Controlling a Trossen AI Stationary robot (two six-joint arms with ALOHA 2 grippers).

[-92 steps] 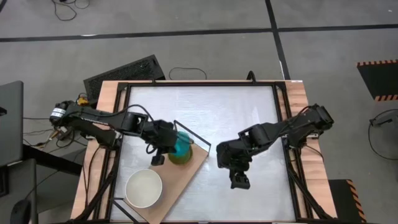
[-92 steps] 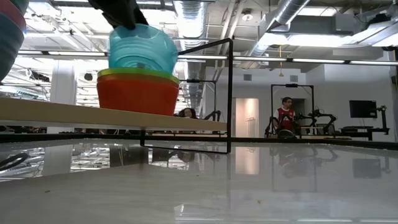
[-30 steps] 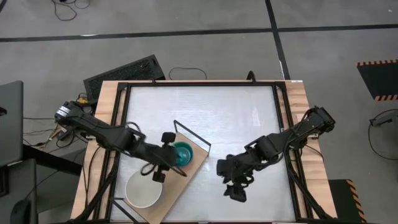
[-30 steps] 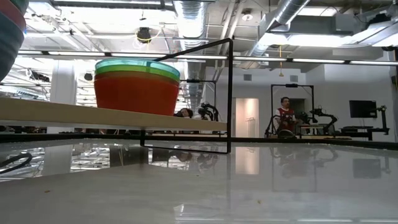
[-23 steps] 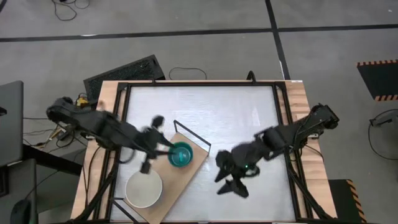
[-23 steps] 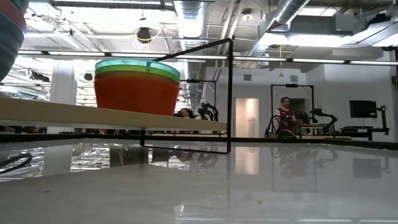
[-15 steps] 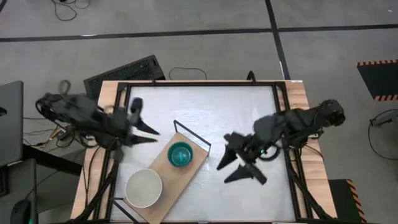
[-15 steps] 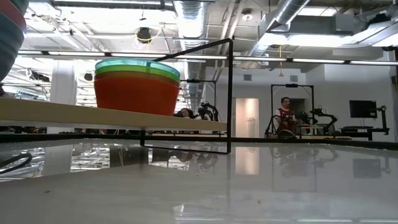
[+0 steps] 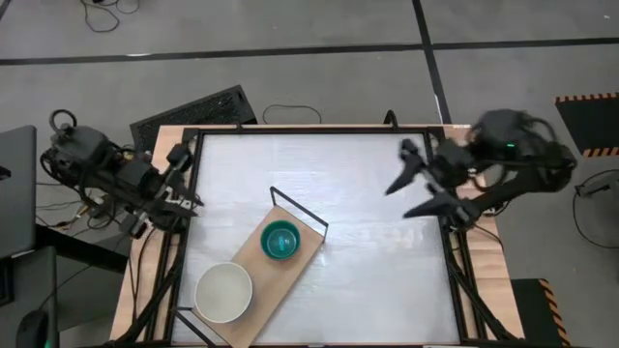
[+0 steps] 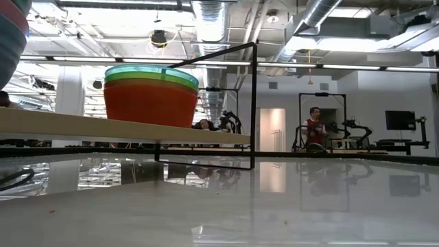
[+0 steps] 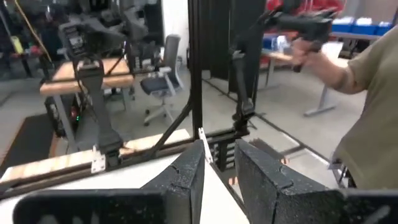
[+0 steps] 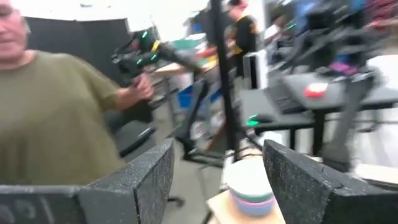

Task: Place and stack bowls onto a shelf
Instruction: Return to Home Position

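Observation:
The light-wood shelf [image 9: 295, 273] lies slantwise at the table's near left, and its board also shows in the low view [image 10: 103, 125]. On its far end stands a stack of bowls: red [image 10: 151, 104], lime green [image 10: 161, 81] and cyan [image 9: 280, 240] on top. On its near end stands a second stack topped by the cream-white bowl [image 9: 223, 292], with pink and blue ones under it [image 12: 250, 202]. My left gripper [image 9: 184, 181] is at the table's left edge, empty, its fingers a little apart [image 11: 219, 171]. My right gripper [image 9: 397, 203] is open and empty at the far right.
The table's black frame rails [image 9: 184, 242] run along both sides. The shelf's thin black wire frame [image 10: 254, 103] rises over its far end. A person in an olive shirt [image 12: 56, 118] stands at the table's near side, holding a hand-held device. A black perforated panel lies beyond the far-left corner.
My left gripper has drawn back from the cyan-topped stack toward the table's left edge. My right gripper has swung from the table's near middle toward the far right edge and tipped up to level. The cyan bowl has gone down into the far stack; the near stack has stayed still on the shelf.

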